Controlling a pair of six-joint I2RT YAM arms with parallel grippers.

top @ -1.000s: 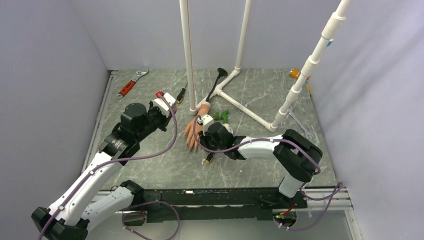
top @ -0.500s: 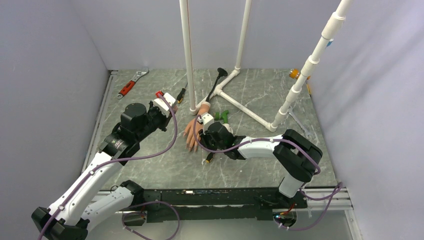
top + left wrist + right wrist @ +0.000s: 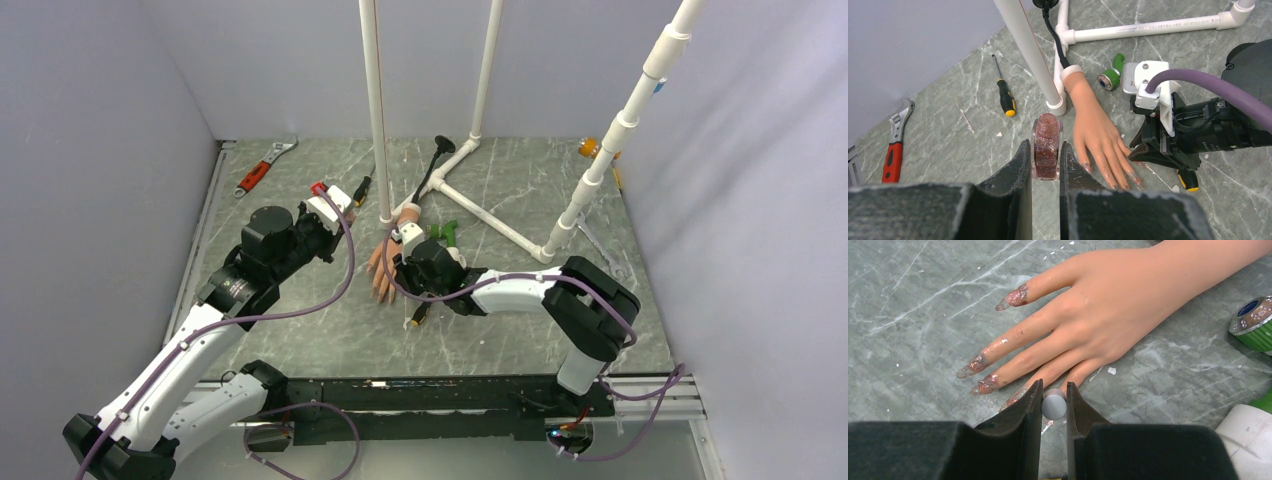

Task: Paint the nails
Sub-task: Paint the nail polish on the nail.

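Tabletop (image 3: 300, 330) | nails (image 3: 969, 371) point nearward (glitter-smeared) | left jaws pinch bottle (image 3: 1046, 145); right jaws pinch cap (image 3: 1054, 404)

The right arm (image 3: 510, 290) is shifting slightly to the left and away from its base, as seen in the top view. The right gripper (image 3: 1054, 392) is advancing a little further over the mannequin hand (image 3: 383, 258), on the side facing the arm. The elbow (image 3: 598, 305) is following to the left by a small amount.
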